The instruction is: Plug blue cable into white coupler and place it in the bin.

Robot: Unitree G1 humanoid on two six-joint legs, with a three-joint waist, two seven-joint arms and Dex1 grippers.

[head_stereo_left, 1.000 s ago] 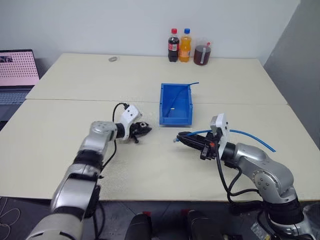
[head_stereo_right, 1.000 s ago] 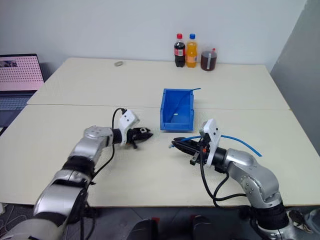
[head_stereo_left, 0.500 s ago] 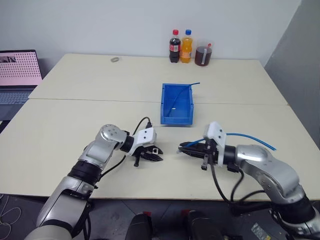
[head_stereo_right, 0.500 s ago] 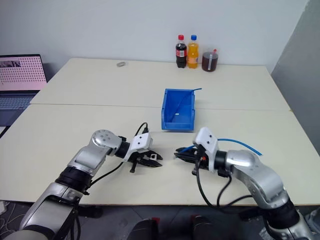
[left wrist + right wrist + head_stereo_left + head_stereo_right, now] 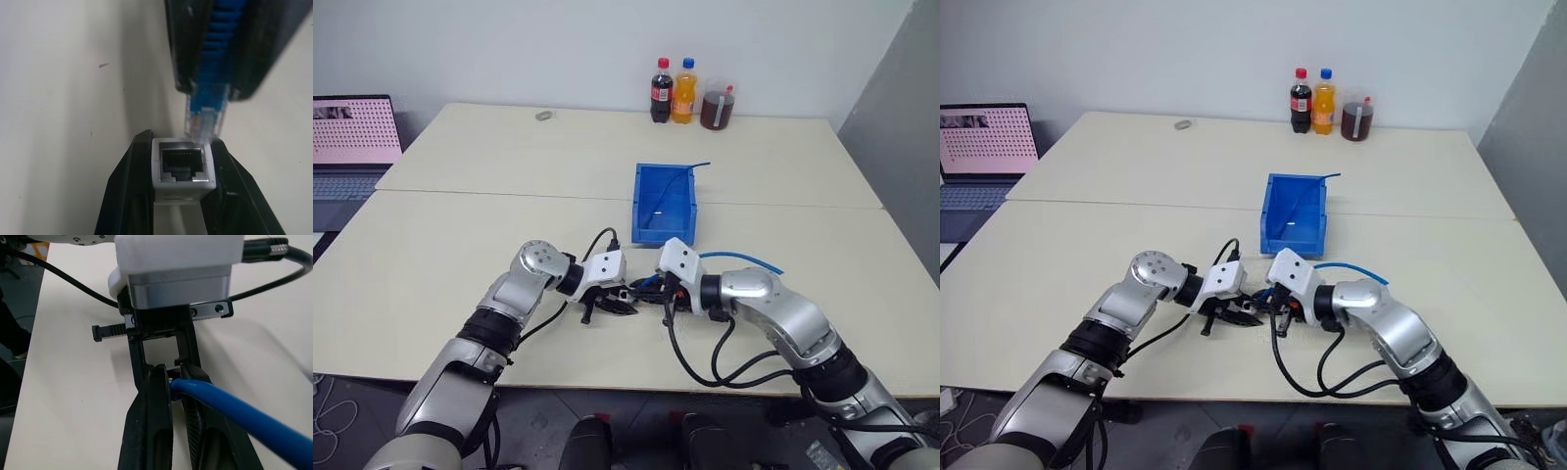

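The white coupler (image 5: 182,169) sits pinched between my left gripper's (image 5: 619,299) fingers, its dark socket facing outward, just above the table (image 5: 460,245) in front of me. The clear plug of the blue cable (image 5: 208,105) hangs right at the coupler's upper rim, touching or nearly so, but set off toward one corner instead of lined up with the opening. If I push from here, I judge the plug could butt against the rim, skid off, or twist the coupler in my grip, and the latch tab may be turned the wrong way. My right gripper (image 5: 651,289) is clamped on the cable just behind the plug, the slack arcing back over my right forearm. Both arms are bent inward, grippers nose to nose, tilted slightly down. The bin (image 5: 677,227) waits beyond them, another blue cable already resting in it.
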